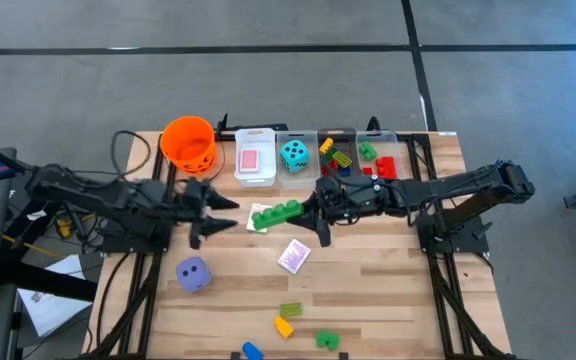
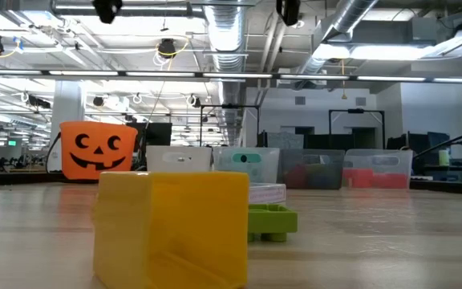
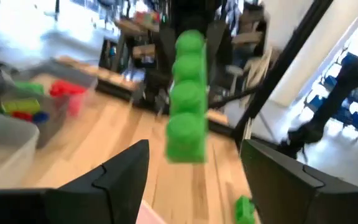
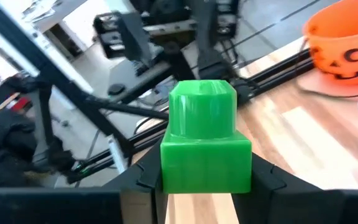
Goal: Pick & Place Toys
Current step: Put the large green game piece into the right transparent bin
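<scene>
My right gripper (image 1: 306, 213) is shut on a long green studded brick (image 1: 276, 213) held over the table's middle. In the left wrist view the same brick (image 3: 188, 99) stands beyond my left gripper (image 3: 194, 171), which is open, faces the brick's free end and touches nothing. The left gripper (image 1: 233, 213) is a short way toward the table's left of the brick. Loose toys lie on the table: a purple die (image 1: 193, 274), a pink-backed card (image 1: 294, 256), and small green (image 1: 291, 311), yellow (image 1: 284, 326), green (image 1: 328, 340) and blue (image 1: 251, 351) bricks. My right gripper pinches the long green brick by its right-hand end (image 4: 207, 155), one finger on each side face. The fingers (image 4: 145, 177) come level from the table's right and lie along the brick. The brick is lifted clear, about level, and points at my left gripper.
Along the far edge stand an orange pumpkin bucket (image 1: 188, 142) and a row of bins: one with a pink card (image 1: 255, 158), one with a teal die (image 1: 294, 155), two with bricks (image 1: 336, 160) (image 1: 376, 160). A card (image 1: 259, 223) lies under the held brick.
</scene>
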Robot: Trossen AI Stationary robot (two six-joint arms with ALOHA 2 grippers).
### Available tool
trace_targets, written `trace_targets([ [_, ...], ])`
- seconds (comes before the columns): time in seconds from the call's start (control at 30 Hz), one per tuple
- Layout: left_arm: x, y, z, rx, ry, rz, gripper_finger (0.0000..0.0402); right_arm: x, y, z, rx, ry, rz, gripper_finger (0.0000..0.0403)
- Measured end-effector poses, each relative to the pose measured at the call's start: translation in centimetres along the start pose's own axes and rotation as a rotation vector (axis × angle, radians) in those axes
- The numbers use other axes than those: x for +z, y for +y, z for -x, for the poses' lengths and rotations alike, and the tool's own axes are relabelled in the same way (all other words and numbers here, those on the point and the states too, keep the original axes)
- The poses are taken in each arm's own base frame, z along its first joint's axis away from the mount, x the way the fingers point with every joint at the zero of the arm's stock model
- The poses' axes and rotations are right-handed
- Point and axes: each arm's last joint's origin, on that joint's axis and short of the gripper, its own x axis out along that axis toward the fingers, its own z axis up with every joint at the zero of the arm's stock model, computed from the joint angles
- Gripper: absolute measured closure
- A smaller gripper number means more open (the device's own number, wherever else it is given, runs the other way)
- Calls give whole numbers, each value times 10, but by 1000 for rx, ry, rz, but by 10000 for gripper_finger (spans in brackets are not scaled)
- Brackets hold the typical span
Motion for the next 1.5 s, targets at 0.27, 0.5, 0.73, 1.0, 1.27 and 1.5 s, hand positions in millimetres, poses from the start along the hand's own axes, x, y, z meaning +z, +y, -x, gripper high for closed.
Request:
trace_targets([
  [0.27, 12, 3, 23, 12, -88, 22, 174, 8, -22, 5, -287, -92, 0, 281],
  [0.5, 5, 2, 12, 4, -28, 34, 186, 1, -43, 34, -847, -153, 56, 282],
  [0.73, -7, 1, -6, 12, 55, 38, 192, -8, -55, 82, -1166, -105, 88, 282],
  [1.0, -19, -1, -29, 34, 100, 26, 190, -23, -70, 127, -1432, -28, -11, 282],
  [1.27, -19, -5, -46, 7, 41, 42, 194, -46, -92, 123, -1475, 37, -84, 275],
  [1.5, -18, -6, -48, -5, 14, 50, 194, -70, -115, 121, -1501, 149, -194, 252],
])
